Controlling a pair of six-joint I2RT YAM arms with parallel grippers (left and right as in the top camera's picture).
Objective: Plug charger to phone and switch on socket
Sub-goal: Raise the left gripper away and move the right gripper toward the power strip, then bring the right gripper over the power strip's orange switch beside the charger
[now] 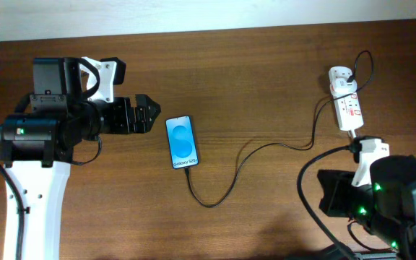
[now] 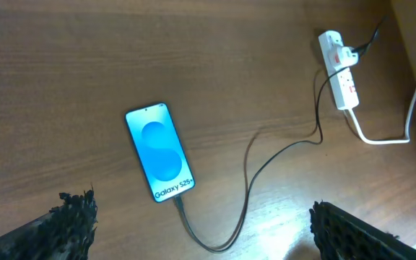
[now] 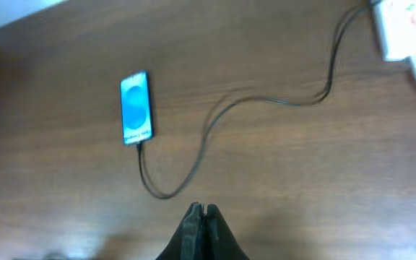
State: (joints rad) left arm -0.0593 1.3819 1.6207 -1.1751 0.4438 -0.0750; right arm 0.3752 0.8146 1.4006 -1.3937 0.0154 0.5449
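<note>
The phone [image 1: 181, 141] lies flat on the wooden table with its blue screen up. It also shows in the left wrist view [image 2: 159, 152] and the right wrist view [image 3: 136, 108]. The charger [image 1: 266, 145] meets the phone's bottom edge with its connector tip, loops forward, then runs right to its black plug in the socket [image 1: 347, 102]. The same white strip shows as the socket [image 2: 340, 72] and the socket [image 3: 403, 29]. My left gripper [image 1: 149, 113] is open just left of the phone, holding nothing [image 2: 201, 209]. My right gripper [image 3: 201, 208] is shut on nothing, above bare table.
A thick white cord [image 2: 388, 137] leaves the socket's near end toward the right edge. The right arm's body [image 1: 385, 198] fills the front right corner, just in front of the socket. A pale wall borders the table's far edge [image 1: 266, 29].
</note>
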